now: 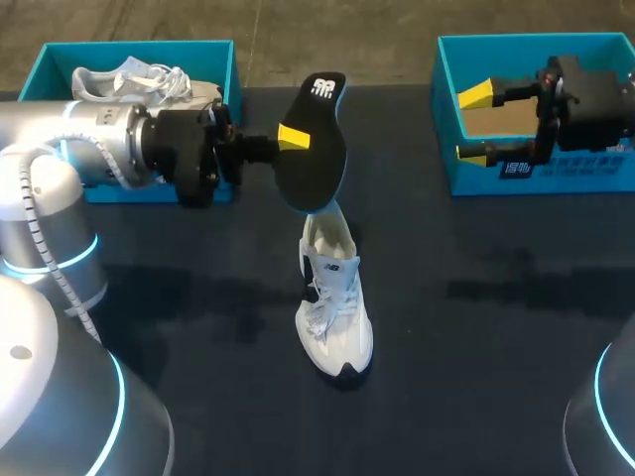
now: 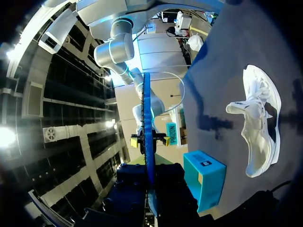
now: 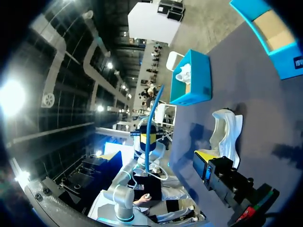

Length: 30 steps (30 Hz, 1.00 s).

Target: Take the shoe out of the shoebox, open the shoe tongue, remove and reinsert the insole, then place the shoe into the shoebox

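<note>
While tight on the insole (image 1: 316,164), left tool (image 1: 297,139) near the shoe (image 1: 335,307), heel side; right tool (image 1: 474,123) agape over a shoebox (image 1: 536,42).

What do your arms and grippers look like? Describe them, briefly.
The left arm and right arm are built of round silver-grey segments with glowing cyan rings at the joints. A white ribbed cable runs along the left one. The left gripper and right gripper have black bodies and bright yellow fingertips.
</note>
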Each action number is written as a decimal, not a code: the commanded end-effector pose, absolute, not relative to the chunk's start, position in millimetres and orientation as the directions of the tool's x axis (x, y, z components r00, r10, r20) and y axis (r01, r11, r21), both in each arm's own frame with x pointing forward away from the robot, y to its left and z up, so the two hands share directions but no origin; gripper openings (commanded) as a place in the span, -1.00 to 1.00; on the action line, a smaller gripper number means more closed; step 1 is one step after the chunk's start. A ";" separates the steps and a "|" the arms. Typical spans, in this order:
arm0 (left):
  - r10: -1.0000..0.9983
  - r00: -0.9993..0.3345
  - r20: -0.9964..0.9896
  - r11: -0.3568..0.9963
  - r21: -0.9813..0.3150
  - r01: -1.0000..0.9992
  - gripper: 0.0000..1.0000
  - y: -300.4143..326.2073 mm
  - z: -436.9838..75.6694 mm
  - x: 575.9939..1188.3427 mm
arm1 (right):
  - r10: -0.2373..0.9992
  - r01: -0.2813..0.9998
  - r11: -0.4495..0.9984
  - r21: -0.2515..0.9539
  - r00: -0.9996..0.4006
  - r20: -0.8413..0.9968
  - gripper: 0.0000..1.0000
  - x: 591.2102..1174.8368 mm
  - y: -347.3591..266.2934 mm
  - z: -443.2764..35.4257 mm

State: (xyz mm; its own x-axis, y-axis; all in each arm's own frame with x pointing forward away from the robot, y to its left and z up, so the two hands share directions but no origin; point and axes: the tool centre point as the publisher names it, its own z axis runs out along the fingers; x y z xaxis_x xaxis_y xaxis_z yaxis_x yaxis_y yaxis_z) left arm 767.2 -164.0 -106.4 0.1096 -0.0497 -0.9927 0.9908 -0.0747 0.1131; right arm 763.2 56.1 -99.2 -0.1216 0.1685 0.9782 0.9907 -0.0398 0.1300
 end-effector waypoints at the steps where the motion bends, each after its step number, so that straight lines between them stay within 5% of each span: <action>1: -0.049 0.111 -0.993 -0.073 0.114 0.991 -1.00 -164.0 -106.1 766.4 | 0.172 0.991 -0.043 0.129 -0.120 0.978 1.00 762.1 57.2 -98.9; 9: 0.086 -0.129 -0.988 -0.067 -0.135 0.989 -1.00 -163.5 -87.4 750.2 | 0.172 0.991 -0.043 0.129 -0.120 0.978 1.00 762.1 57.2 -98.9; 19: 0.107 -0.718 -0.688 0.038 -0.719 0.694 -1.00 -164.2 -85.9 738.7 | 0.172 0.991 -0.043 0.129 -0.120 0.978 1.00 762.1 57.2 -98.9; 30: 0.031 -0.953 -0.302 -0.084 -0.951 0.298 -1.00 -163.1 -77.6 739.0 | 0.172 0.991 -0.043 0.129 -0.120 0.978 1.00 762.1 57.2 -98.9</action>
State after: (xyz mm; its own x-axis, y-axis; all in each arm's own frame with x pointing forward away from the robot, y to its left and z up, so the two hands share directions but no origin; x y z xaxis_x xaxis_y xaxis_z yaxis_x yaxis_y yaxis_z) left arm 737.7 -163.3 -78.6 -0.6824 0.0817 -0.7264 0.7274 -0.0216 -0.6858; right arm 762.7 56.5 -99.3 -0.1217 0.1678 0.9783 0.9906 -0.0418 0.1304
